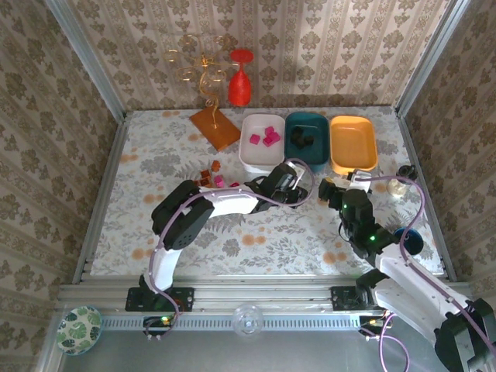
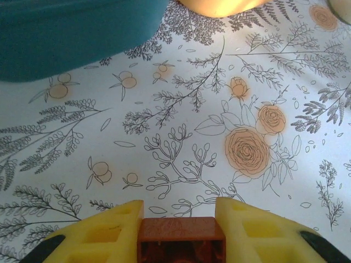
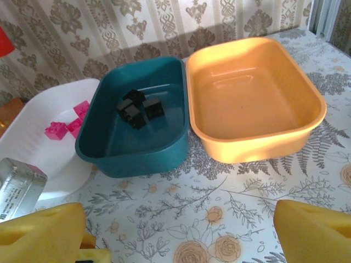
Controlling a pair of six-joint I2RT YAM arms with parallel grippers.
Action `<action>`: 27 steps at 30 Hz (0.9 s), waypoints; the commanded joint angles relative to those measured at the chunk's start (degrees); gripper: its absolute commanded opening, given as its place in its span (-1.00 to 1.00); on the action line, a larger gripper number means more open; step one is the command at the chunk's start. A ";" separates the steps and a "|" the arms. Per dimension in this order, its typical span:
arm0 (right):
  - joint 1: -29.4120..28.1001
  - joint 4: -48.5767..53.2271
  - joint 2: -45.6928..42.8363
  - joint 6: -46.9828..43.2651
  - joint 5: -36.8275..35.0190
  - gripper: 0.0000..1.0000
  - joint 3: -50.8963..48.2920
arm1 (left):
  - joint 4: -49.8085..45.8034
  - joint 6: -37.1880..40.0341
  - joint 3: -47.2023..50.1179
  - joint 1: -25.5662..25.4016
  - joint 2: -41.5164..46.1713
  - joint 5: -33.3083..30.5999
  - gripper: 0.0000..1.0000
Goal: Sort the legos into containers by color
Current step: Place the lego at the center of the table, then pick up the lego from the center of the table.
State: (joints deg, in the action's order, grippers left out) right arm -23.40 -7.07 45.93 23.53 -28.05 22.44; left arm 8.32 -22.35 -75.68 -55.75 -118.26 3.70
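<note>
Brownish-orange lego (image 2: pixel 181 236), bottom centre of left wrist view: probably light, rigid and slick, and best pinched across flat opposite sides. Left end effector (image 2: pixel 181 218) is clamped on it above the desk (image 2: pixel 219 109). Right end effector (image 3: pixel 175 233) is spread wide and empty. The brick's lower part is cut off by the frame edge.

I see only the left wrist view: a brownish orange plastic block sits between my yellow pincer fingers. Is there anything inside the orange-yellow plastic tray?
Observer: No, the orange-yellow rounded plastic tray holds nothing.
Operator: And the tray on its left?
Observer: The dark teal plastic tray holds small black plastic blocks and no other colour.
Operator: Do more blocks of my colour wait somewhere?
Observer: Yes, several brownish orange plastic blocks lie on the table, by the near left corner of the white plastic tray.
</note>
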 commanded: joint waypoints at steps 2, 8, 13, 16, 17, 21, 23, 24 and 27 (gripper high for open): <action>0.54 1.61 0.61 1.59 -2.02 0.82 1.38 | 2.00 -2.04 -0.45 0.33 -0.14 1.83 0.03; 1.03 5.22 1.23 4.64 -1.86 0.82 2.66 | 7.75 -4.77 9.84 3.08 7.64 4.22 0.40; -0.52 7.99 9.50 10.04 5.28 0.79 4.92 | 14.01 -7.35 26.59 7.22 21.46 3.74 0.43; -4.37 7.53 17.98 10.49 5.75 0.79 6.73 | 14.07 -7.82 34.37 9.83 29.70 2.50 0.45; -5.35 7.21 20.54 10.41 5.88 0.78 7.51 | 13.90 -7.88 36.32 10.62 32.12 1.96 0.45; -8.23 6.49 31.14 9.82 7.73 0.78 11.95 | 11.57 -7.75 42.06 12.93 40.87 -0.89 0.47; -9.21 6.42 36.08 9.07 8.75 0.77 14.35 | 9.62 -7.15 43.21 13.38 44.25 -2.12 0.48; -9.65 6.28 38.28 8.49 9.33 0.75 15.52 | 8.47 -6.73 43.54 13.57 45.65 -2.60 0.48; -10.75 6.54 43.60 7.51 10.08 0.72 18.92 | 6.27 -5.85 44.12 13.86 48.62 -4.25 0.49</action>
State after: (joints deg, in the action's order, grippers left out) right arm -33.30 -1.06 86.50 31.59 -19.44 38.59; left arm 17.30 -28.91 -32.23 -42.30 -71.90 2.07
